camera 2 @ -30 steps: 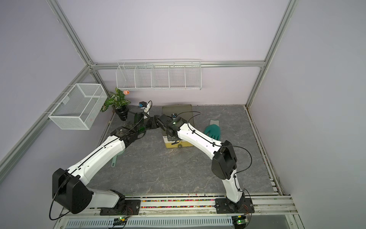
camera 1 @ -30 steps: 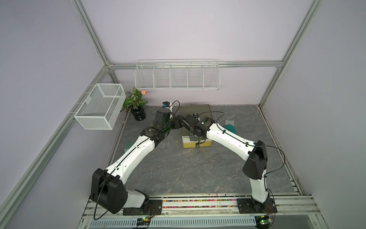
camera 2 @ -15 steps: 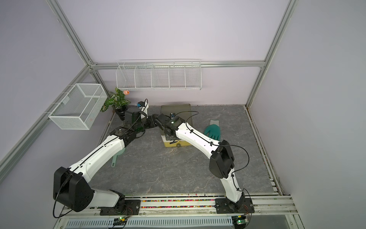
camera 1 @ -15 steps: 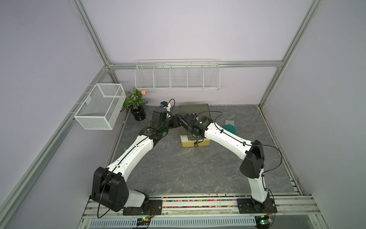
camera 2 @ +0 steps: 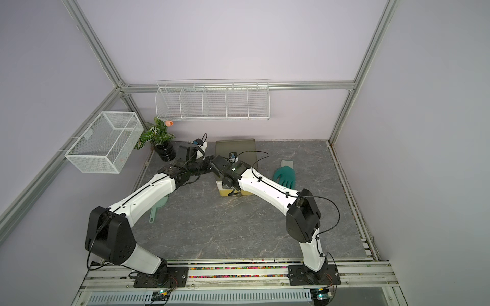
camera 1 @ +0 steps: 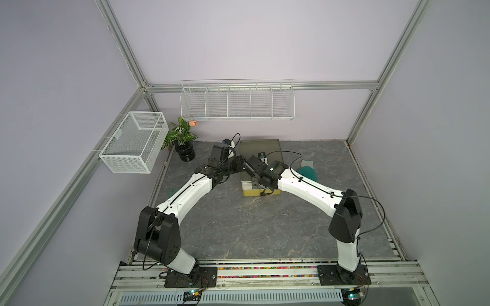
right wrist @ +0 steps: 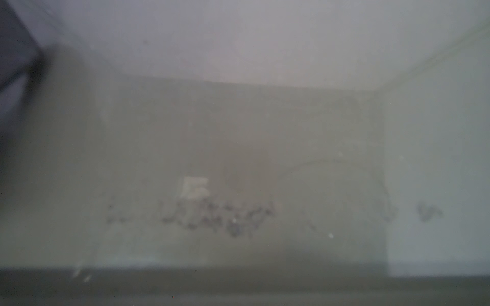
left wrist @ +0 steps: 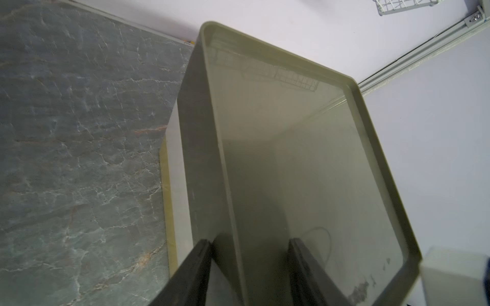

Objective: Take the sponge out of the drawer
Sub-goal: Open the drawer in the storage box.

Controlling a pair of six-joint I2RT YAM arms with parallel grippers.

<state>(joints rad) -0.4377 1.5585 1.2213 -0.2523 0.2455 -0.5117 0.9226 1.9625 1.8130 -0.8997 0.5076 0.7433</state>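
The olive drawer cabinet [camera 1: 261, 148] stands at the back of the table, and its drawer [camera 1: 261, 193] is at the front under my right arm. The sponge is hidden. My left gripper [left wrist: 249, 241] is closing on the cabinet's raised left rim [left wrist: 228, 169], one finger outside the wall and one on the top. In both top views it sits at the middle of the cabinet's left edge. My right gripper [camera 1: 249, 167] lies low over the cabinet top beside it. Its wrist view shows only blurred olive surface [right wrist: 238, 159], no jaws.
A green glove [camera 1: 307, 172] lies right of the cabinet. A potted plant [camera 1: 181, 137] stands at the back left. A wire basket [camera 1: 132, 143] hangs on the left wall and a wire shelf [camera 1: 237, 102] on the back wall. A green scoop [camera 2: 156, 209] lies under my left arm.
My left gripper is closing its jaws on the cabinet's left rim. It has come down slightly, and my right gripper has hardly moved.
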